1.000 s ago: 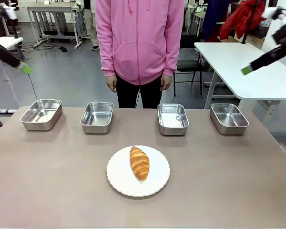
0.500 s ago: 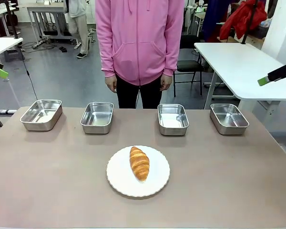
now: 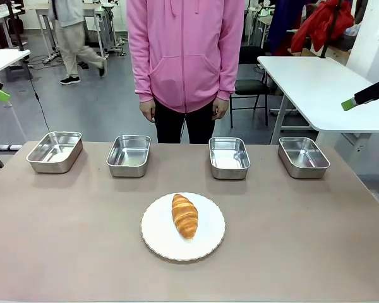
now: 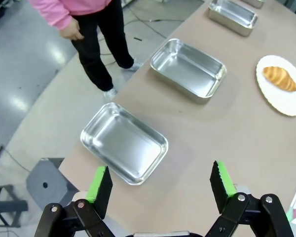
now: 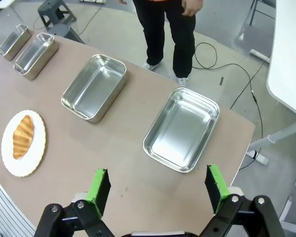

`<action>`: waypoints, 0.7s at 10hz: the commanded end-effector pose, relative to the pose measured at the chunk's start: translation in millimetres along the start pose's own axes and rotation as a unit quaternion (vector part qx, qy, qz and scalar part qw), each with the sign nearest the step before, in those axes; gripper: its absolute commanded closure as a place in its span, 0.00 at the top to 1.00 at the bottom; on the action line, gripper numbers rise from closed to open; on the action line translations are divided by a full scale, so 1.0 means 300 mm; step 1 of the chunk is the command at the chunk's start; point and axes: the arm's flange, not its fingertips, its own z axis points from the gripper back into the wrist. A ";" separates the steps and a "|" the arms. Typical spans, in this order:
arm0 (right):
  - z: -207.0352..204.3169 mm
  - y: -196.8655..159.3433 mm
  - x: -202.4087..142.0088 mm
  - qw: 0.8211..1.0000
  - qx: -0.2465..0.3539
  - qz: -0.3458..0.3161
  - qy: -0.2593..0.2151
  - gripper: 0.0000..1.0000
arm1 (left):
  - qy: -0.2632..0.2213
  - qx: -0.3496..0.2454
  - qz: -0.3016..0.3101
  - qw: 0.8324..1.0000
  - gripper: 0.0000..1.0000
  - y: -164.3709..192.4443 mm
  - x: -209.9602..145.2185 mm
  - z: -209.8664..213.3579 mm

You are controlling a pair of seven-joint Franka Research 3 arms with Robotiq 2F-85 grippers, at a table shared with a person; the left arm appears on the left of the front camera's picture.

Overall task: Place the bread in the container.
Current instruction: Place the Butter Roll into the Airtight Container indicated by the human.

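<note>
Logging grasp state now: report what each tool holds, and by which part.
Nothing is held. The left tool and right tool are both open and empty; the croissant lies untouched on the white plate.

— Where's the bread [image 3: 184, 216]?
— Mid-worktop [image 3: 63, 240], on the white plate [image 3: 158, 240], lying lengthwise twelve to six.
— And the steel pans?
— In a row beyond the plate: first pan [image 3: 55, 151] at ten o'clock, second pan [image 3: 129, 155] at eleven, third pan [image 3: 229, 158] at one, fourth pan [image 3: 303, 156] at two. A person [image 3: 185, 57] in a pink hoodie stands at twelve.
— Tools?
— Left tool [image 3: 0, 95] far out at ten, right tool [image 3: 350, 103] far out at two, both raised above the worktop.
</note>
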 end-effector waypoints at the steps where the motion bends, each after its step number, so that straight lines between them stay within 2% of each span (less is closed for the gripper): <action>1: 0.055 -0.026 0.002 1.000 0.010 -0.001 -0.023 1.00 | -0.038 -0.005 0.002 0.999 1.00 -0.022 -0.003 0.029; 3: 0.102 -0.050 0.005 0.999 0.015 -0.003 -0.036 1.00 | -0.066 -0.049 0.006 0.997 1.00 -0.046 0.005 0.065; 7: 0.147 -0.071 0.003 0.998 0.029 -0.001 -0.049 1.00 | -0.101 -0.067 0.020 0.992 1.00 -0.061 0.007 0.120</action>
